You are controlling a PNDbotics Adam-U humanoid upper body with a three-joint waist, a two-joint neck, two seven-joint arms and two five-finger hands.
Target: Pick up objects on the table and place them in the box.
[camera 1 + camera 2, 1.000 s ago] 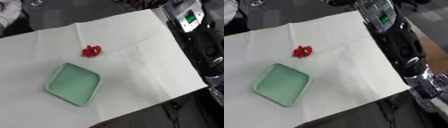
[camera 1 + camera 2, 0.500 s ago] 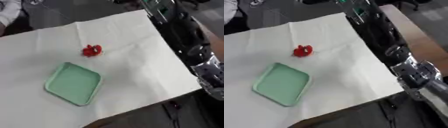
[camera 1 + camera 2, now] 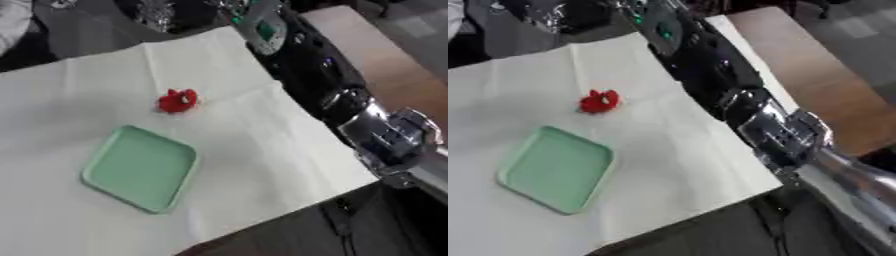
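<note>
Red object (image 3: pixel 178 100): on the white cloth (image 3: pixel 254 145), just beyond the tray, apart from it.
Tray (image 3: pixel 140 168): green, empty.
Right arm (image 3: pixel 710 70): along the tabletop's right edge; fingers cannot be told.

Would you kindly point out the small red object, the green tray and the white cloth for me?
small red object (image 3: pixel 178 101), left eye view, on its middle.
green tray (image 3: pixel 98 161), left eye view, on its left rim.
white cloth (image 3: pixel 680 150), right eye view, on a bare patch right of the tray.
</note>
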